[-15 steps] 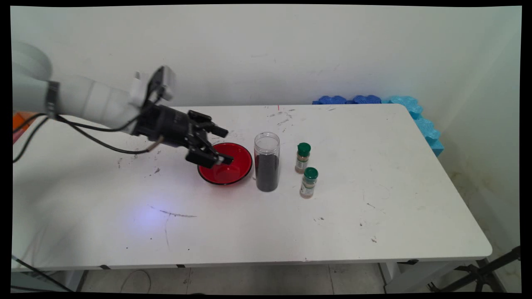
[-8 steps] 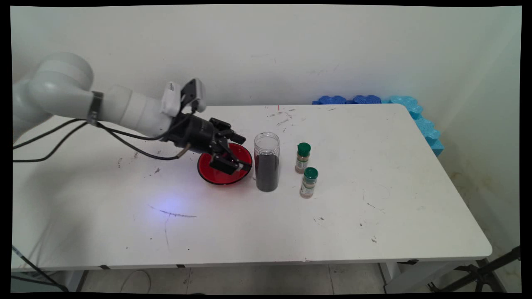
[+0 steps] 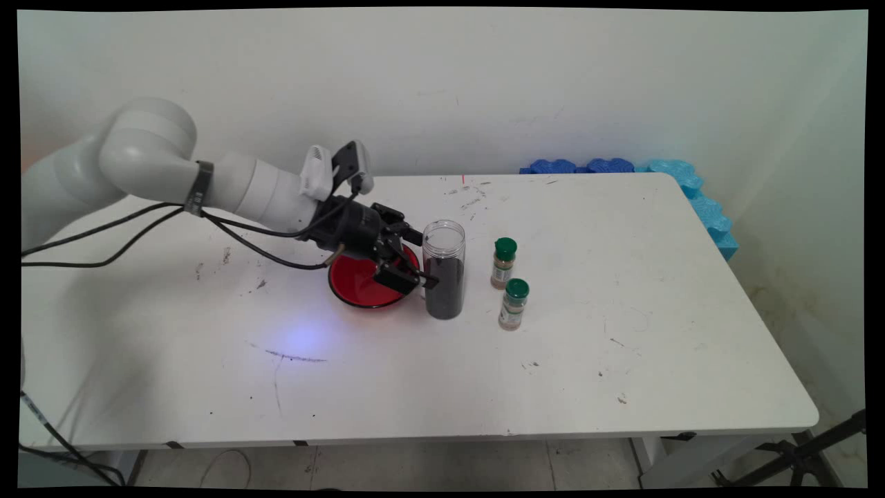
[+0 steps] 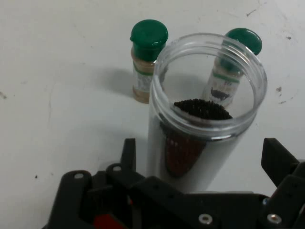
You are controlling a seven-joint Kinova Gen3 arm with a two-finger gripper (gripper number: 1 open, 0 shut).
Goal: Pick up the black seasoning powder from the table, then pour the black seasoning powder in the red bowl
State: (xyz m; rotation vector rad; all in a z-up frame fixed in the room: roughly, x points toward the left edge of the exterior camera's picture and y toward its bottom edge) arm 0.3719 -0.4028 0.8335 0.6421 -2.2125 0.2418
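- As seen in the main view: reaches in low from the left with the gripper (image 3: 423,261), over the right side of the red bowl (image 3: 356,285) and up against the jar (image 3: 444,273).
- Jar: on the table (image 3: 622,311), just right of the bowl, directly ahead of the gripper along its line of reach.
- Long axis of jar: upright, mouth open and pointing up, dark grains filling the lower part.
- Axis of gripper: tipped about halfway down, so at a slant to the jar's axis and meeting its side about mid-height.
- Beyond the jar, to the right: two green-capped bottles, far bottle (image 3: 504,263) and near bottle (image 3: 514,304), both upright and apart from the jar.
- Cannot tell from this view whether anything touches the jar.
- As seen in the hand view: gripper (image 4: 201,155) spread wide, one of its fingers (image 4: 127,153) left of the jar (image 4: 162,109) and the other right of it.
- Jar between the fingers, a little left of centre, with a thin gap on the left and a wider one on the right; no squeeze on the wall.
- Mouth of jar tilted toward the camera only by the viewing angle; dark heap visible inside.
- Behind it: left bottle (image 4: 147,62) in the clear, right bottle (image 4: 245,39) partly seen through the clear wall.
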